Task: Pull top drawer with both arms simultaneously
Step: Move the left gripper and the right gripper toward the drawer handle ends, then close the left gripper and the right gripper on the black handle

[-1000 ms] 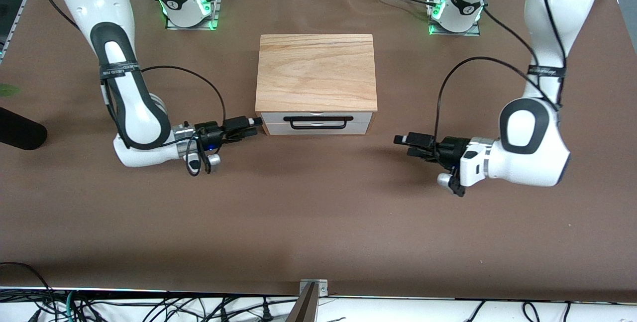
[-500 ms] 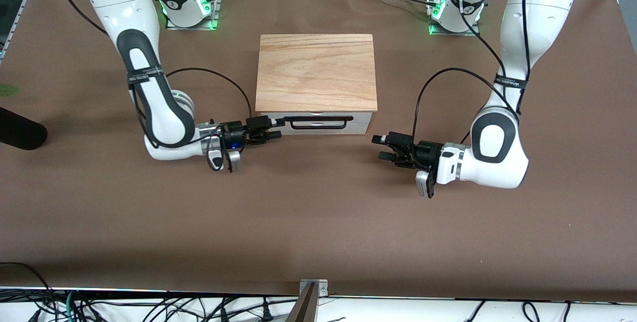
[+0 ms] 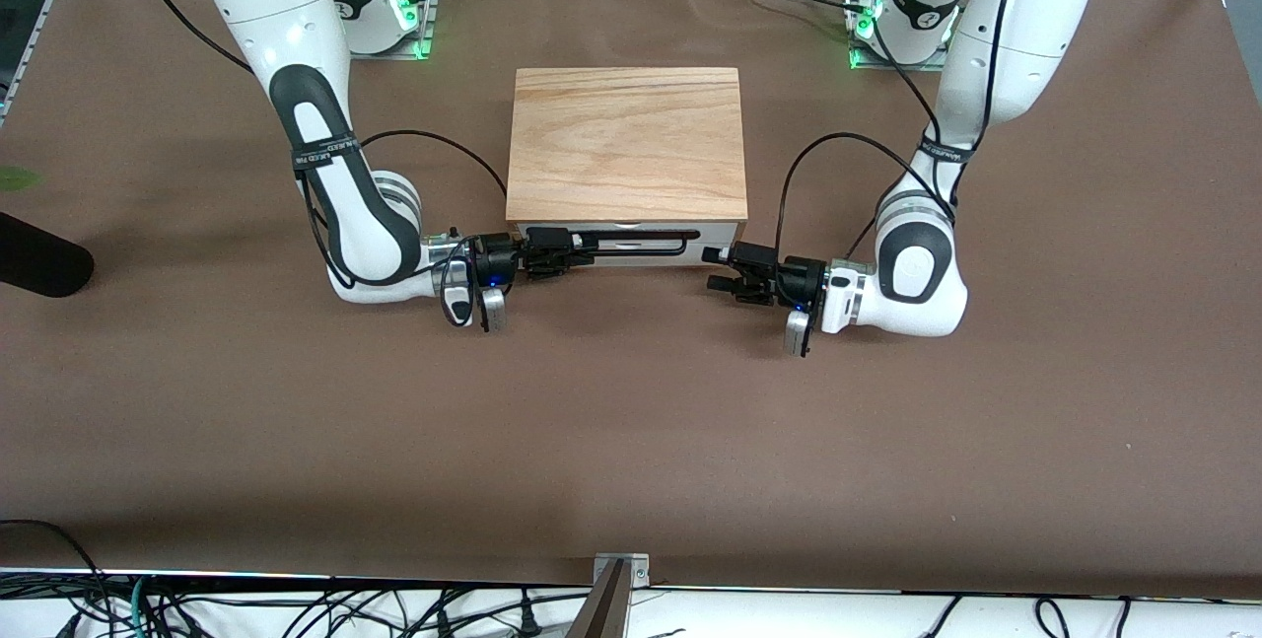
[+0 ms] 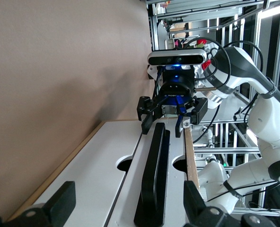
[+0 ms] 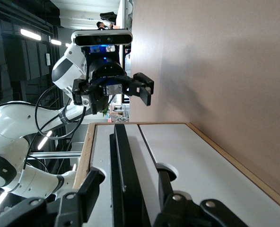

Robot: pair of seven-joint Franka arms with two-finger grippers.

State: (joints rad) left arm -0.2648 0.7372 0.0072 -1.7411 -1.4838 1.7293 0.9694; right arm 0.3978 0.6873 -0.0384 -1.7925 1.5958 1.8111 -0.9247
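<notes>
The light-wood box (image 3: 627,140) stands mid-table. Its top drawer (image 3: 715,232) is shut, its white front flush with the box, with the black wire handle (image 3: 641,246) across it. My right gripper (image 3: 582,251) is open, its fingers astride the handle's end toward the right arm's end of the table; the right wrist view shows the handle (image 5: 125,165) between the fingers (image 5: 90,191). My left gripper (image 3: 715,269) is open, just off the handle's other end. In the left wrist view the handle (image 4: 152,182) runs between its spread fingers (image 4: 59,205).
The lower white drawer front (image 4: 95,182) sits under the top one. A black object (image 3: 39,268) lies at the table edge by the right arm's end. A metal bracket (image 3: 619,569) sits at the table's near edge. Both arm bases (image 3: 380,12) stand along the table's back edge.
Both grippers have moved inward toward the drawer handle. The right one now straddles its end; the left one has come up close to the other end. The drawer has not moved.
</notes>
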